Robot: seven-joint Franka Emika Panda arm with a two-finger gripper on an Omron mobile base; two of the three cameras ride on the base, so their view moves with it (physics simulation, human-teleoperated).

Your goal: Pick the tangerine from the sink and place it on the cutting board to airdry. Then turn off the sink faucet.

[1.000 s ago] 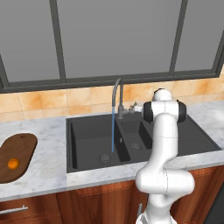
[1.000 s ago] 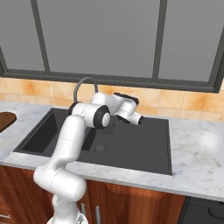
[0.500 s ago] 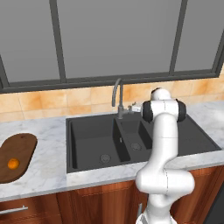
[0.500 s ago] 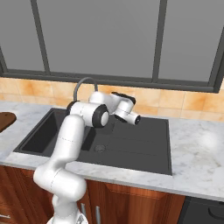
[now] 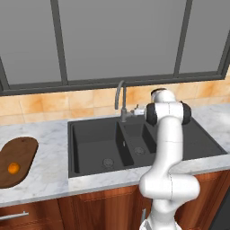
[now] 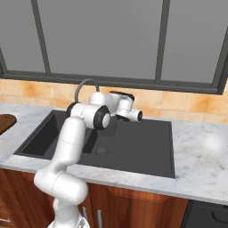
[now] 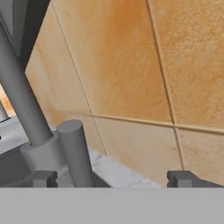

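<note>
The tangerine (image 5: pixel 14 168) lies on the dark brown cutting board (image 5: pixel 20 152) at the far left of the counter; the board's end (image 6: pixel 5 122) also shows in the right base view. The black double-basin sink (image 5: pixel 92 139) (image 6: pixel 133 149) holds no fruit. No water runs from the grey gooseneck sink faucet (image 5: pixel 120 95) (image 6: pixel 83 87). My gripper (image 5: pixel 136 111) (image 7: pixel 113 178) is at the faucet's base, open. In the hand view the short grey lever handle (image 7: pixel 76 153) stands between my fingertips (image 7: pixel 43 178), nearer the left one, beside the faucet stem (image 7: pixel 19 94).
An orange tile backsplash (image 7: pixel 131 78) rises just beyond the gripper, under a large window (image 5: pixel 117 40). Marble counter (image 5: pixel 49 134) runs on both sides of the sink. Wooden cabinet fronts (image 6: pixel 142 209) sit below.
The blue stream of water that fell from the spout a second ago is gone. The hand has shifted slightly at the lever; the gripper stays open.
</note>
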